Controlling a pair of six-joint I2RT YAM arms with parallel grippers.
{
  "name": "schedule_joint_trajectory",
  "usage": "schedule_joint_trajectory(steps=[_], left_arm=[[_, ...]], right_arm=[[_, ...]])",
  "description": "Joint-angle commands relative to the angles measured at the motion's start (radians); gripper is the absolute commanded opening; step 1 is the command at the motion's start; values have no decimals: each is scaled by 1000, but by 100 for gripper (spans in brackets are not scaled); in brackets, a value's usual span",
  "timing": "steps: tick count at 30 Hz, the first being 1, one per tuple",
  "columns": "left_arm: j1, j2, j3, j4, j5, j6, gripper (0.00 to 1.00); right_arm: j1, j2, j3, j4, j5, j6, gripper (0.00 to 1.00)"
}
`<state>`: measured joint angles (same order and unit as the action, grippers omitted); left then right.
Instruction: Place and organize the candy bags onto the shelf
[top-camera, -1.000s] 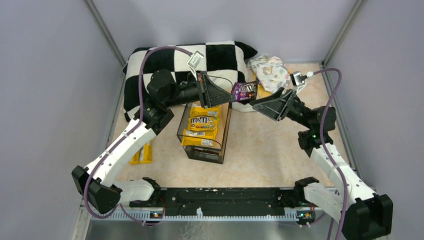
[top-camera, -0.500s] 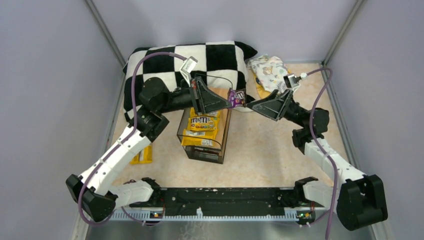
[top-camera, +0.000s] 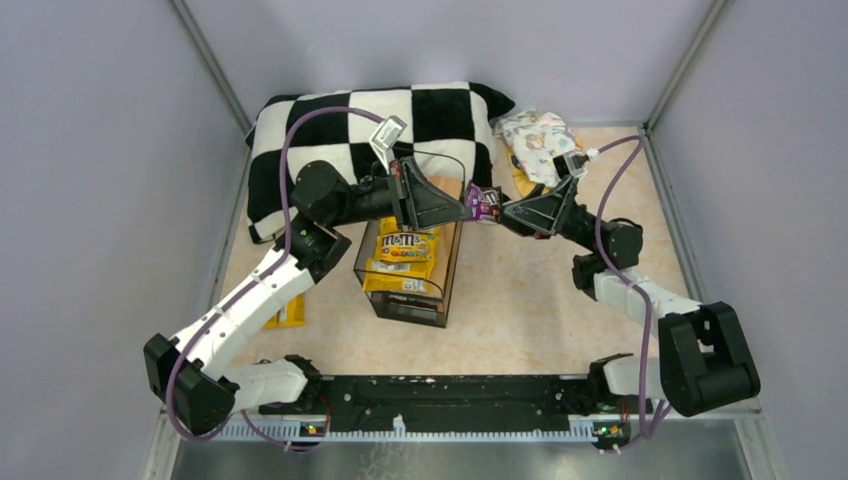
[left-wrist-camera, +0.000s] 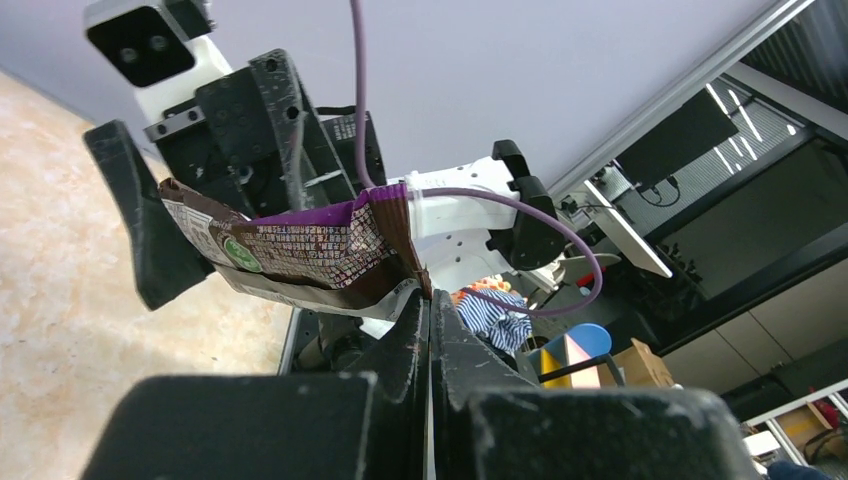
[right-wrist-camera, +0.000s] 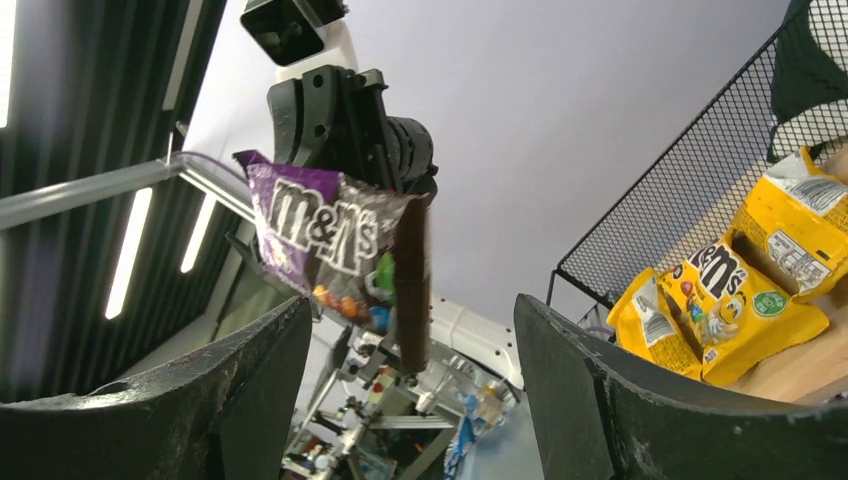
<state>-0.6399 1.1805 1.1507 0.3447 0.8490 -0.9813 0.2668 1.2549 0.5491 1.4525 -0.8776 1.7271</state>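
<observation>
My left gripper (top-camera: 468, 207) is shut on one edge of a dark purple M&M's candy bag (top-camera: 486, 203) and holds it in the air over the shelf's far right corner. My right gripper (top-camera: 506, 211) is open, its jaws on either side of that bag without closing on it. The right wrist view shows the bag (right-wrist-camera: 335, 245) hanging between the spread fingers (right-wrist-camera: 250, 370). In the left wrist view the bag (left-wrist-camera: 300, 245) sticks out of my shut left gripper (left-wrist-camera: 430, 300). The shelf (top-camera: 447, 262) carries several yellow candy bags (top-camera: 405, 250). Another yellow bag (top-camera: 285, 311) lies on the table to the left.
A black-and-white checkered pillow (top-camera: 380, 120) lies behind the shelf. A white cartoon-print cloth (top-camera: 540, 140) sits at the back right. Grey walls close in both sides. The shelf's wire mesh side (right-wrist-camera: 680, 180) and its yellow bags (right-wrist-camera: 720, 290) show in the right wrist view.
The right gripper has turned a little and its open jaws sit around the purple bag. The left gripper kept hold of the bag, keeping it at about the same height.
</observation>
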Motion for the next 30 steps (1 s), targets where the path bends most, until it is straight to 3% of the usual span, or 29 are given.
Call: schedule_joint_trajectory(steps=[1, 7, 16, 30], left_arm=[[-23, 8, -4, 122, 11, -37, 0], [-24, 13, -19, 97, 4, -5, 0], [-23, -43, -19, -67, -80, 117, 0], [-4, -69, -18, -132, -125, 156, 0]], right_arm=[[27, 16, 11, 212, 26, 42, 73], [33, -2, 7, 265, 61, 89, 69], [23, -77, 0, 270, 89, 134, 59], [19, -99, -45, 269, 120, 138, 35]])
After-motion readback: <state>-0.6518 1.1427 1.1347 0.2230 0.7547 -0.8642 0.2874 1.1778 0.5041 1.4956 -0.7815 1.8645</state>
